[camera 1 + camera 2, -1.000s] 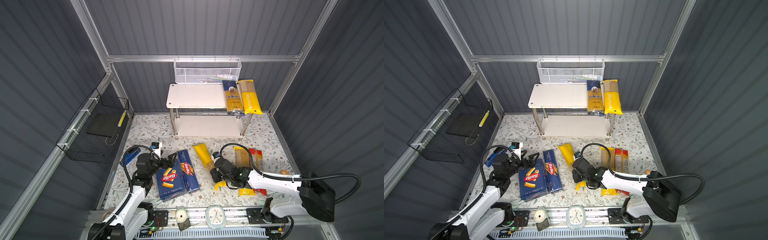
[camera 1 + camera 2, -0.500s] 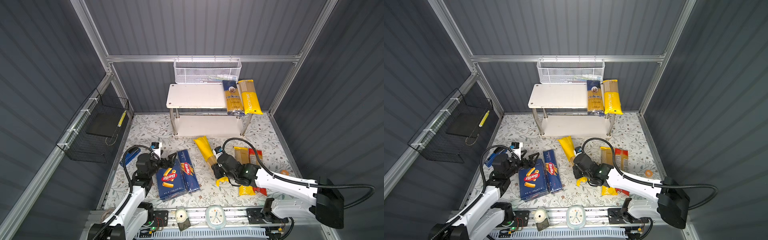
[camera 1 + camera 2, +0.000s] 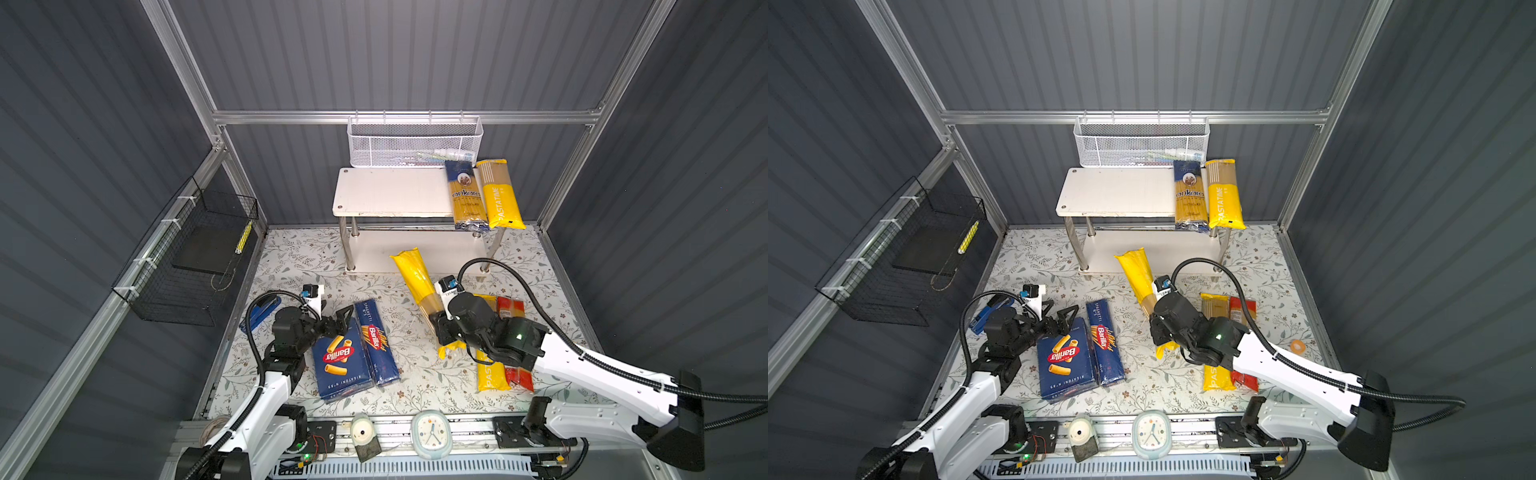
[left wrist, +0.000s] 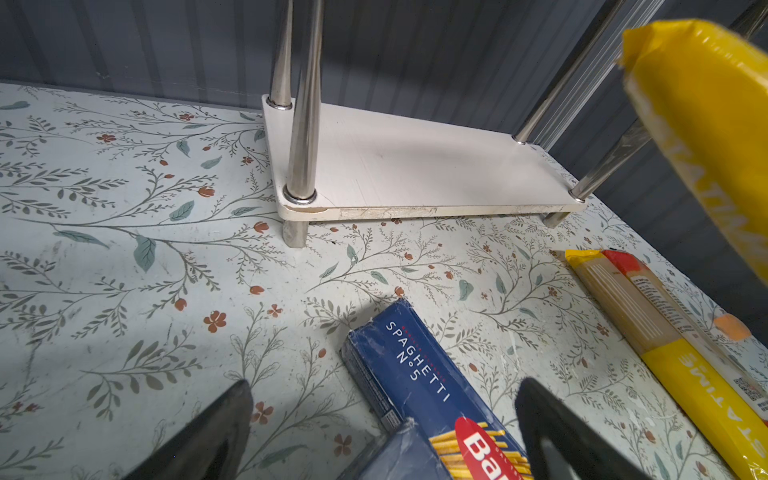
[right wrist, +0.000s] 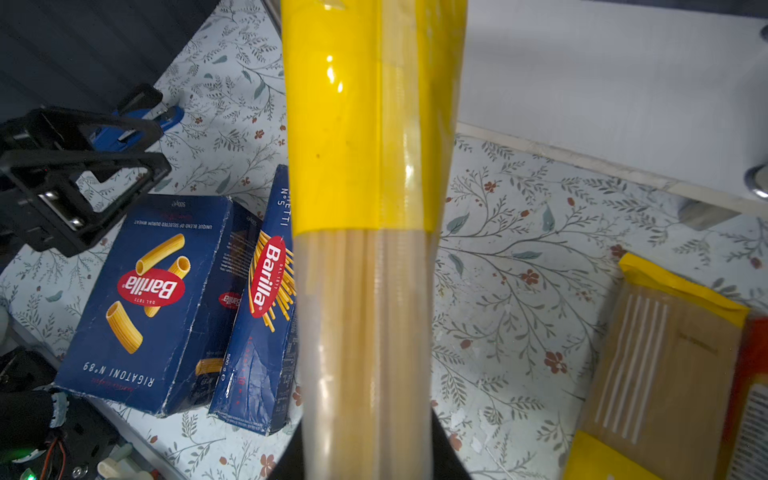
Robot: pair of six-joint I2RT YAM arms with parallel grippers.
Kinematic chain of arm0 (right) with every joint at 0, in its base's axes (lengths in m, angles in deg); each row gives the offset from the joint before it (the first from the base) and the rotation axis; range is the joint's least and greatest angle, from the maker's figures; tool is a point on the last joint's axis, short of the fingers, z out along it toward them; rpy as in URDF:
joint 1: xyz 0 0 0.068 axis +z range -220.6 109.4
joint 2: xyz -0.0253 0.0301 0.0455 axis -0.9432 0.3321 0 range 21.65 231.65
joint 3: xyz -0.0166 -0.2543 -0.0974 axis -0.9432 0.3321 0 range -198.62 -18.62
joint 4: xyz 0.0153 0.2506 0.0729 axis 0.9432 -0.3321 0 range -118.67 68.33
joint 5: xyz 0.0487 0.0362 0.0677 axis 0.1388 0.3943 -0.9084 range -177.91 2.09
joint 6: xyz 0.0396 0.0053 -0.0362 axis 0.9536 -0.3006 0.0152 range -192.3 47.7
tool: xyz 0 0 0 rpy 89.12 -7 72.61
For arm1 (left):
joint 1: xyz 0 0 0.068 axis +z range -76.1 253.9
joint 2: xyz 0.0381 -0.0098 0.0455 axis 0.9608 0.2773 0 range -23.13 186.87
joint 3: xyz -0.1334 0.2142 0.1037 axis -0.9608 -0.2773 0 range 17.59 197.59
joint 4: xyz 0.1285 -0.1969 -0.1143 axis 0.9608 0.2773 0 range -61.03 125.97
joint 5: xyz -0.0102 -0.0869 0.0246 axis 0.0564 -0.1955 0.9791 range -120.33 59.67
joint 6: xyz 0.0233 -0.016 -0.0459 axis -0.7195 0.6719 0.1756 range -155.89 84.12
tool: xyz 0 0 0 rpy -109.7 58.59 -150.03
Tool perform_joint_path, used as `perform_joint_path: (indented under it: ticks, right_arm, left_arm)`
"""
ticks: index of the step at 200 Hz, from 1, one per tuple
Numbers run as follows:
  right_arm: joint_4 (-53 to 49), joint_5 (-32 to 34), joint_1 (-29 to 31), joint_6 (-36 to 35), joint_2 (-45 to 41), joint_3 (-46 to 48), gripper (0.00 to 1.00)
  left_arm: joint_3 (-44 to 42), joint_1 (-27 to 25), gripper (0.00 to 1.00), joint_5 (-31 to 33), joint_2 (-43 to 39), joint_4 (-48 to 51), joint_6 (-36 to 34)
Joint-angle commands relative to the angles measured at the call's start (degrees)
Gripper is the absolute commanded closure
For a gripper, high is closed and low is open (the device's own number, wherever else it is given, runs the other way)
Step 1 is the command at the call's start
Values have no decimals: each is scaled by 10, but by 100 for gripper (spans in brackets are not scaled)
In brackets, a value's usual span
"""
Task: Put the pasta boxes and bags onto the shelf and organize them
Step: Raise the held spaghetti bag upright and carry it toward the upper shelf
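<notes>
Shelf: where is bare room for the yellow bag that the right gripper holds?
Top board: bare from its left end up to the ankara bag. Its right end is crowded, with the ankara bag and PASTATIME bag side by side. Lower board: bare across all that shows.

Left claw [image 3: 1063,312] agape, right claw [image 3: 441,328] clenched.
</notes>
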Motion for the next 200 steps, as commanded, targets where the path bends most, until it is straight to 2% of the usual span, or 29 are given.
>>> perform_joint_path:
  ticks: [1, 58, 130, 200]
  right_arm:
    - [10, 38, 0, -17, -29, -60, 97]
    - [-9, 48, 0, -13, -57, -93, 97]
    - [-39, 57, 0, 1, -44, -170, 97]
    - [-82, 119, -3, -34, 13, -308, 96]
  left_arm:
    - [0, -3, 0, 1, -3, 3, 3]
    - [-2, -3, 0, -4, -7, 3, 2]
    - [1, -3, 0, 1, -2, 3, 3]
    - [-10, -3, 0, 1, -22, 2, 3]
